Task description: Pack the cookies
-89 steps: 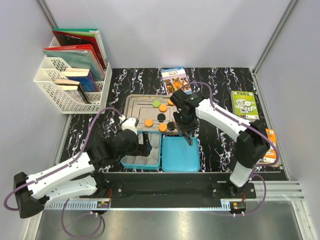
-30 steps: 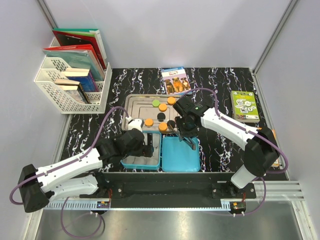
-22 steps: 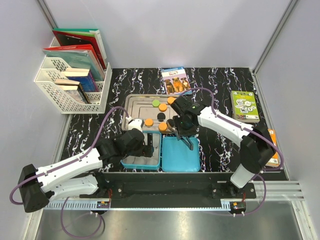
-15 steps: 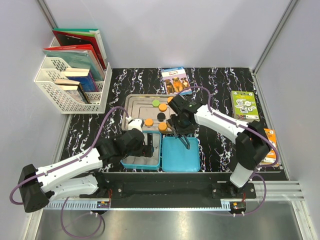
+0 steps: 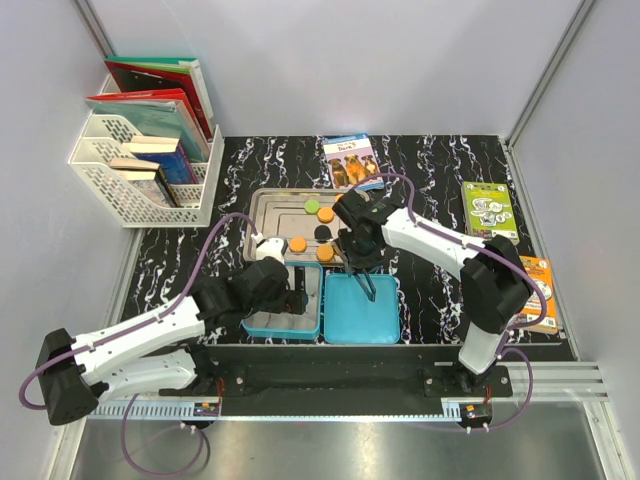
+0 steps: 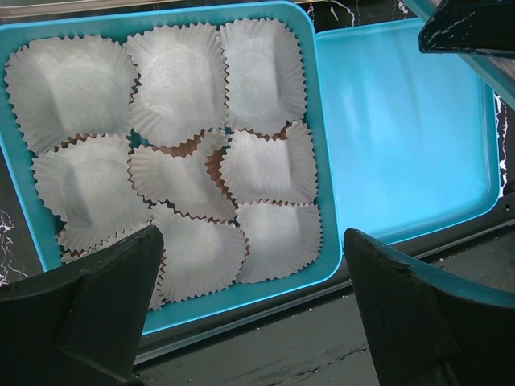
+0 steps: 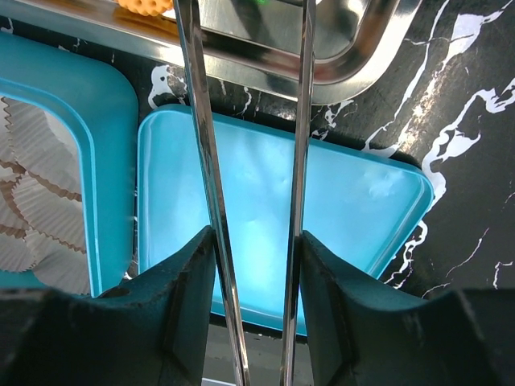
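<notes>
Lying flat in the rectangular steel tray [image 5: 272,216], round orange, black and green cookies [image 5: 322,233] show no long axis; right gripper [image 7: 256,265], clamping thin metal tongs [image 7: 208,161], has edged nearer the tray; left gripper [image 6: 249,269] gapes wide.

Right gripper [image 7: 256,249]: clamped on tongs [image 7: 301,145] (two thin metal arms, tips out of frame)
Lid [image 7: 354,217]: blue, flat under tongs
Box [image 7: 109,145]: left, w/ paper cups [image 7: 40,185]
Tray [image 7: 354,48]: steel, top edge; orange cookie [image 7: 145,6] in it
</notes>
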`<control>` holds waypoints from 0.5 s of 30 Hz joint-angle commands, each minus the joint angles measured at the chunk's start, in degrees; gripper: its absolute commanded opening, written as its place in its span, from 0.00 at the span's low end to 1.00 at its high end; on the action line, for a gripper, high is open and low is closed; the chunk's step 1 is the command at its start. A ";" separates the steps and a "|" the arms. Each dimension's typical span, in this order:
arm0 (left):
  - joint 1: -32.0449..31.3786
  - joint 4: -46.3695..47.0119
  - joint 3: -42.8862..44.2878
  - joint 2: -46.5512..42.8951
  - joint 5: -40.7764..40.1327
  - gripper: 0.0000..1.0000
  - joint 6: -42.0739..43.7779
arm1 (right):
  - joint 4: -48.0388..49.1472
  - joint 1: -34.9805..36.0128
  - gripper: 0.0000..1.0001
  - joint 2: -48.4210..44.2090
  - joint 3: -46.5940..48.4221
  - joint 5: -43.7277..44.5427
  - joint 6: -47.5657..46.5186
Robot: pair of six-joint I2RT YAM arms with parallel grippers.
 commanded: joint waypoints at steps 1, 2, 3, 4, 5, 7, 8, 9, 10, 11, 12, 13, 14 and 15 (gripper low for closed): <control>0.13 2.43 1.28 -0.93 0.47 0.99 -0.53 | -0.27 0.30 0.49 -3.53 -0.54 -0.50 0.96; 0.13 2.43 1.37 -0.75 0.56 0.99 -0.53 | -0.54 0.30 0.49 -3.97 -0.63 -0.59 0.96; 0.13 2.43 1.37 -0.66 0.56 0.99 -0.61 | -0.80 0.30 0.50 -4.41 -0.80 -0.77 1.05; 0.13 2.52 1.46 -0.57 0.56 0.99 -0.61 | -0.89 0.30 0.50 -5.29 -1.07 -0.77 1.22; 0.13 2.52 1.46 -0.49 0.64 0.99 -0.70 | -0.98 0.30 0.50 -5.73 -1.24 -0.77 1.23; 0.13 2.61 1.64 -0.14 0.73 0.99 -0.70 | -1.33 0.30 0.50 -6.44 -1.68 -0.77 1.23; 0.13 2.70 1.55 -0.05 0.82 0.99 -0.70 | -1.42 0.21 0.50 -6.53 -1.77 -0.86 1.31; 0.13 2.61 1.72 0.04 0.91 0.99 -0.79 | -1.51 0.21 0.50 -6.53 -1.86 -1.29 1.31; 0.13 2.70 1.73 0.04 0.99 0.99 -0.70 | -1.42 0.21 0.49 -6.70 -2.21 -1.56 1.23; 0.13 2.70 1.81 0.04 1.00 0.99 -0.79 | -1.42 0.39 0.49 -6.62 -2.39 -1.65 1.23; 0.13 2.61 1.64 0.04 1.00 0.99 -0.88 | -1.42 0.30 0.49 -6.53 -2.56 -1.56 1.14; 0.13 2.61 1.72 0.04 1.00 0.99 -0.88 | -1.33 0.30 0.47 -6.53 -2.82 -1.47 1.05; 0.13 2.61 1.73 0.13 1.00 0.99 -0.96 | -1.16 0.30 0.45 -6.44 -3.00 -1.56 0.96; 0.13 2.61 1.73 0.13 1.00 0.99 -0.96 | -1.07 0.30 0.43 -6.18 -3.18 -1.47 0.96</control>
